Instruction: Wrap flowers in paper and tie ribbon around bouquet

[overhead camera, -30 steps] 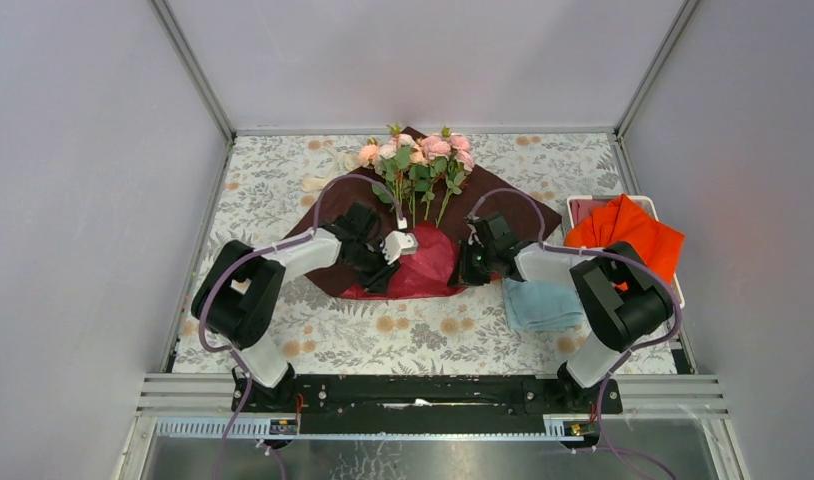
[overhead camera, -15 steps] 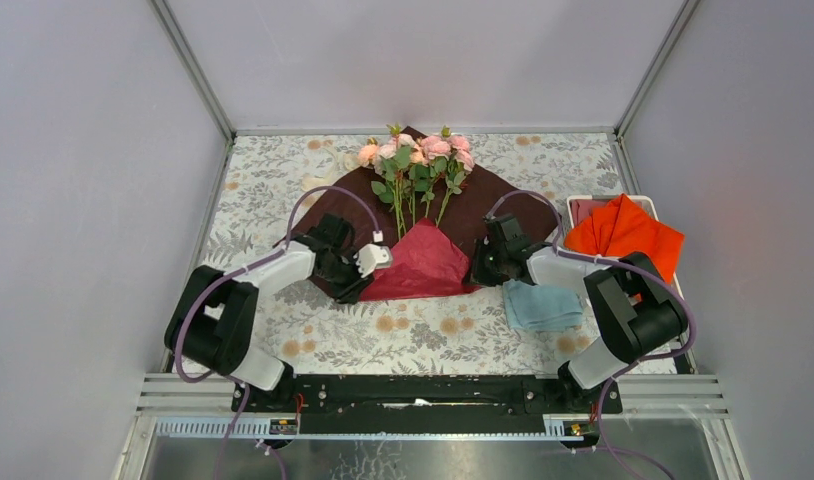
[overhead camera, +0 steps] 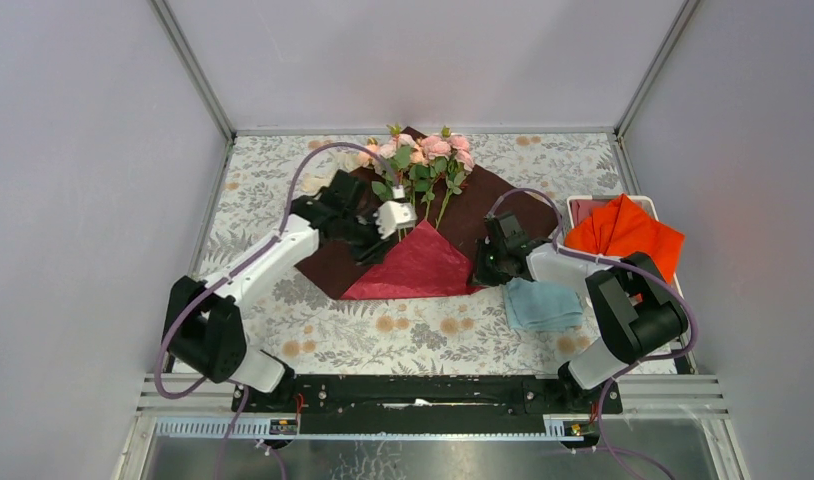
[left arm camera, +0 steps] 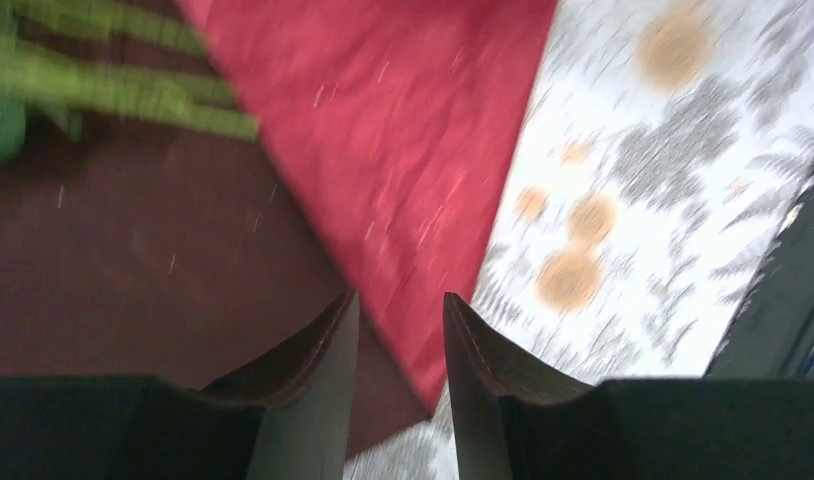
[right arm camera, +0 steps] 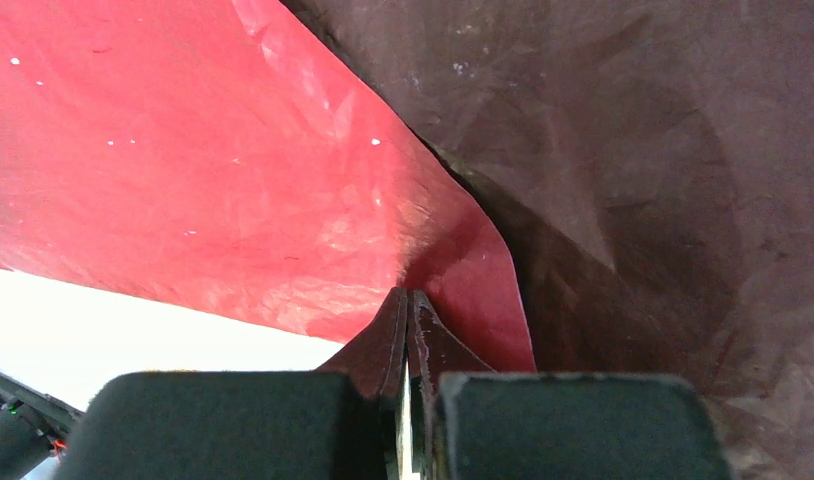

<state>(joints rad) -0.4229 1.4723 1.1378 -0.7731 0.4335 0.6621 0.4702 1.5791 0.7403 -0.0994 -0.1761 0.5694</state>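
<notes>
The paper (overhead camera: 488, 200) is seen spread as a diamond on the table (overhead camera: 268, 190), dark maroon side up, with its near corner folded over into a crimson flap (overhead camera: 415, 268). The flowers (overhead camera: 420, 158) are laid on the far half of the sheet, blooms toward the back wall and stems (left arm camera: 133, 85) pointed at the flap's tip.

The right gripper (overhead camera: 485, 268) is set at the flap's right end. In its wrist view the jaws are pressed tight together (right arm camera: 408, 298), right where the crimson fold meets the maroon sheet, and the paper is pinched there.

The left gripper (overhead camera: 371, 240) is held above the flap's left edge, beside the stems. Its fingers (left arm camera: 333, 350) are parted by a narrow gap, and nothing is caught between them; only paper and patterned tablecloth are seen below, blurred.

A blue cloth (overhead camera: 541, 304) is laid just right of the paper, and an orange cloth (overhead camera: 623, 235) is heaped in a white tray (overhead camera: 581, 203) at the table's right edge.
</notes>
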